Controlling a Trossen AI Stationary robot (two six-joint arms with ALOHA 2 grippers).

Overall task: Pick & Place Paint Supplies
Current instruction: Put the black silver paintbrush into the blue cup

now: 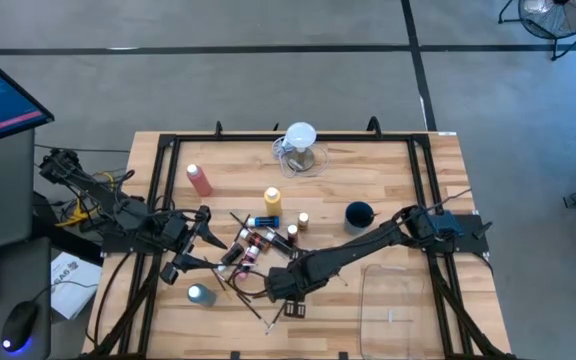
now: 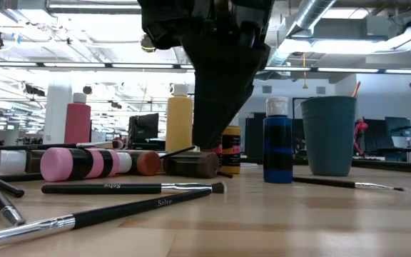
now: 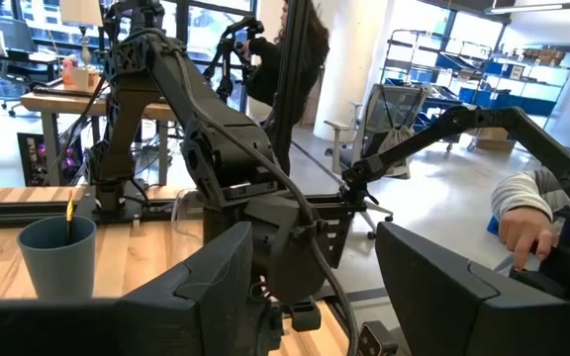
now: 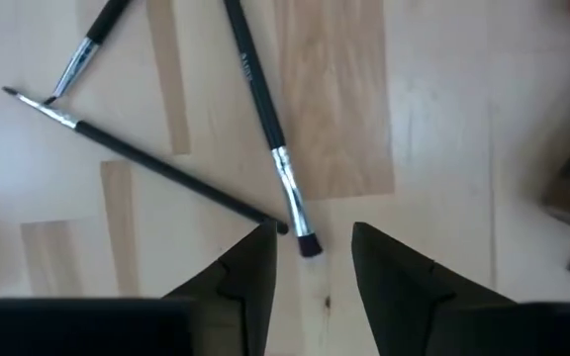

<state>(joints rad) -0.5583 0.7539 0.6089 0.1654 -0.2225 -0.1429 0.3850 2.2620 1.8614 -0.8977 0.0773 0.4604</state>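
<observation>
The paint supplies lie mid-table: a pink bottle [image 1: 200, 180], a yellow bottle [image 1: 272, 198], a blue bottle [image 2: 277, 146], several small bottles lying on their sides [image 1: 253, 245], and thin dark brushes [image 2: 130, 188] flat on the wood. My right gripper [image 4: 310, 262] points down over the brushes near the table's front, open. One brush's bristle end [image 4: 308, 243] shows on the table below the gap between its fingers. My left gripper [image 3: 315, 297] hangs level above the table's left side [image 1: 203, 225], open, with nothing between its fingers.
A dark teal cup [image 1: 359, 213] stands right of the bottles. A small lamp with a white round top [image 1: 300, 145] is at the far middle. A clear container [image 1: 398, 300] sits at the near right. One white-capped bottle [image 1: 200, 294] stands near left. A person's hand [image 3: 522, 222] shows beyond the table.
</observation>
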